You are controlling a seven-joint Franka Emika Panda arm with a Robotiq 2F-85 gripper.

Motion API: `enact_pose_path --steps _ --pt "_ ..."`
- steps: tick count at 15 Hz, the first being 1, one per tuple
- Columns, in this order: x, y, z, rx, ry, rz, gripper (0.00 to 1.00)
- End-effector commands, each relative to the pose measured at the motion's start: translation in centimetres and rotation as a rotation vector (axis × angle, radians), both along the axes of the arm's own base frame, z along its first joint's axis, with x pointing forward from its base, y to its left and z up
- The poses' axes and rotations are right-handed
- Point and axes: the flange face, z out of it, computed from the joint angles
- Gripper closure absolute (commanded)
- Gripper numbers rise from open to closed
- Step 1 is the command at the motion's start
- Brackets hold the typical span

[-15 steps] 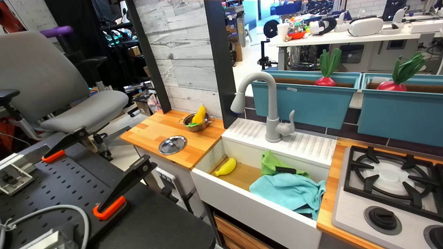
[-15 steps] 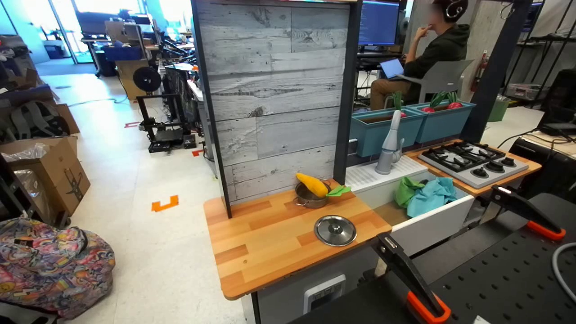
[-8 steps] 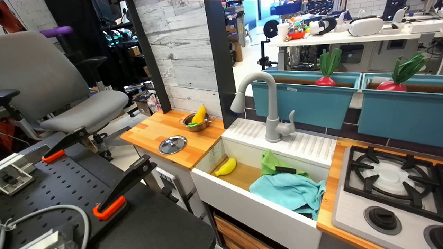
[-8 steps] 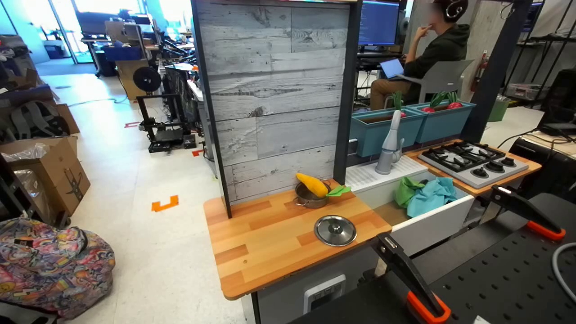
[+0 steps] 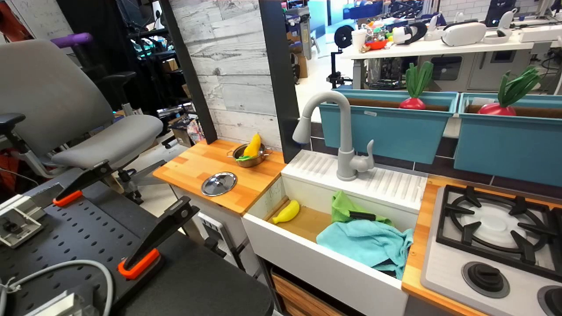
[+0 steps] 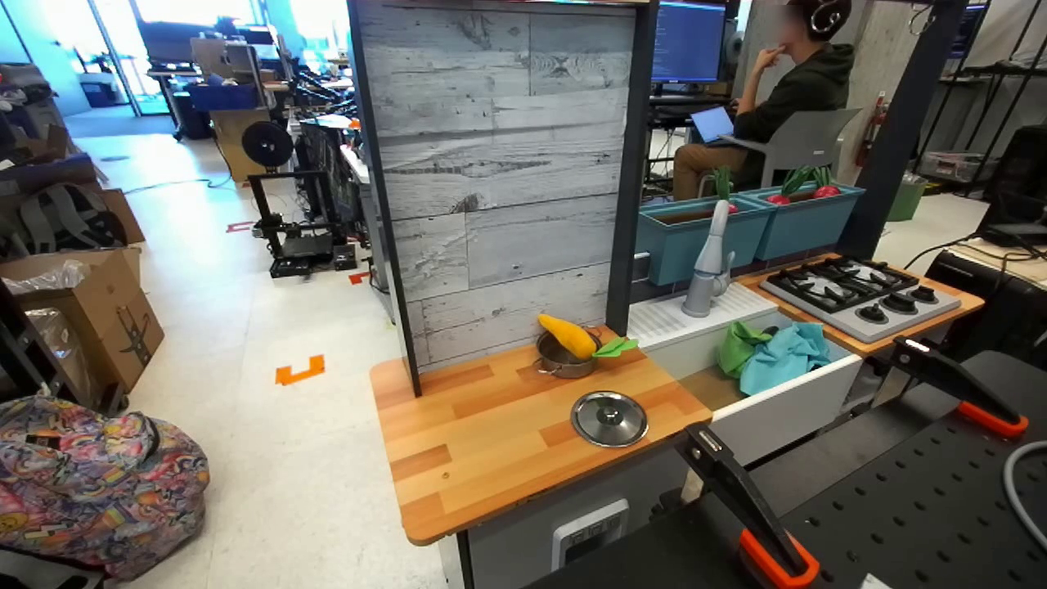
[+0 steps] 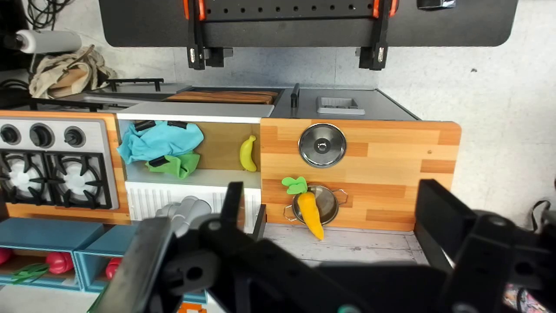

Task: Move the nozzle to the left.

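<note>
Nozzle (image 5: 346, 129) stood upright, spout (image 5: 302, 131) pointing away from the stove (image 7: 57, 142); on that far side hung the jaws, wide and empty.

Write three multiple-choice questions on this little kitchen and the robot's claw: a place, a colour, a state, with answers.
1. Where is the banana?
A) pot
B) sink
C) stove

2. What colour is the faucet nozzle?
A) grey
B) red
C) black

3. The gripper is:
A) shut on the banana
B) shut, empty
C) open

1 B: it lies on the sink's brown floor.
2 A: it shows grey in both exterior views.
3 C: the wrist view shows its jaws wide apart.
</note>
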Motion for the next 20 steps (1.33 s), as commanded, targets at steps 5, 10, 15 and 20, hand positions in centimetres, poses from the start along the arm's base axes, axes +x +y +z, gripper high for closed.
enact_pose_path --steps 5,10,15,20 --pt "0.0 0.0 0.0 0.0 0.001 0.0 0.0" --pt "0.0 0.0 0.0 0.0 0.001 0.0 0.0" --pt "0.6 -0.8 -0.4 -0.03 -0.03 -0.004 0.0" --pt "3.1 -5.5 -1.9 -0.059 -0.112 -0.049 0.0"
